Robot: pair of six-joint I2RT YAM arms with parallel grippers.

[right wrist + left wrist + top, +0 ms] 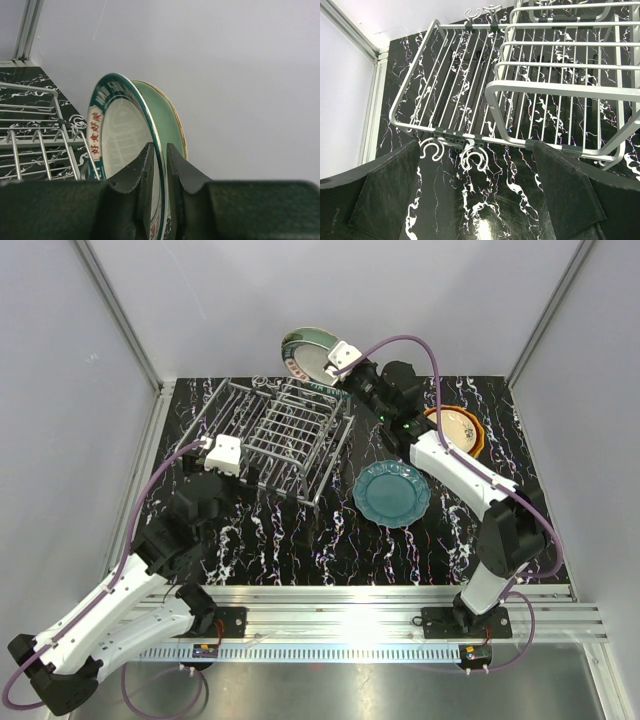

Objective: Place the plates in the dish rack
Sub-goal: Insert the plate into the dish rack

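My right gripper (159, 170) astride cream-centred plate (120, 145) at far end of dish rack (270, 430), can't tell if clamped | left gripper (475, 200) agape, empty | pending: dark teal plate (392, 495), orange-rimmed plate (460, 428)

Each unit is built from white link shells, seen on the left arm (110, 612) and the right arm (455, 465), joined by black joint housings (190, 515). A purple cable (418, 340) loops along each arm to a white wrist block (222, 453). Black base plates (480, 622) carry both units. Green indicator lights (405, 424) show on the right arm. The jaws are black, with matte, grainy faces on the left and toothed inner edges on the right.
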